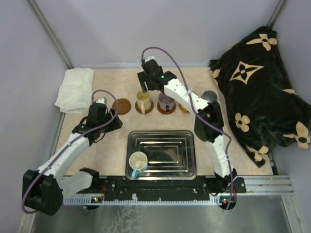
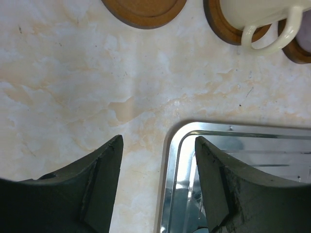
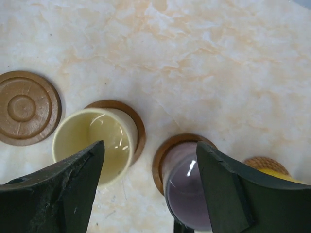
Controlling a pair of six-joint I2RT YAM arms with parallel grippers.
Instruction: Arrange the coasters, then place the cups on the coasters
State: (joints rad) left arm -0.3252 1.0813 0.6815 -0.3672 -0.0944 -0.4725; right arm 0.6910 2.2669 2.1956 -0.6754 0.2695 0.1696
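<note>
A row of coasters lies across the table beyond the tray. The leftmost dark coaster (image 1: 122, 106) (image 3: 26, 108) (image 2: 144, 9) is bare. To its right a cream cup (image 1: 143, 101) (image 3: 92, 143) (image 2: 252, 12) and a mauve cup (image 1: 166, 102) (image 3: 187, 194) each stand on a dark coaster. Further right, a yellow cup (image 3: 274, 174) on a tan coaster is mostly hidden by my right arm, and a grey-green cup (image 1: 209, 96) stands beyond it. A cup with a white inside and a blue handle (image 1: 138, 162) sits in the steel tray (image 1: 184, 170). My right gripper (image 1: 148, 86) (image 3: 149, 150) hangs open above the cream and mauve cups. My left gripper (image 1: 115, 121) (image 2: 158, 141) is open and empty over the tray's far left corner.
A crumpled white cloth (image 1: 75, 90) lies at the back left. A black blanket with tan flower shapes (image 1: 257, 92) is heaped along the right side. The steel tray's rim (image 2: 170, 165) runs under my left gripper.
</note>
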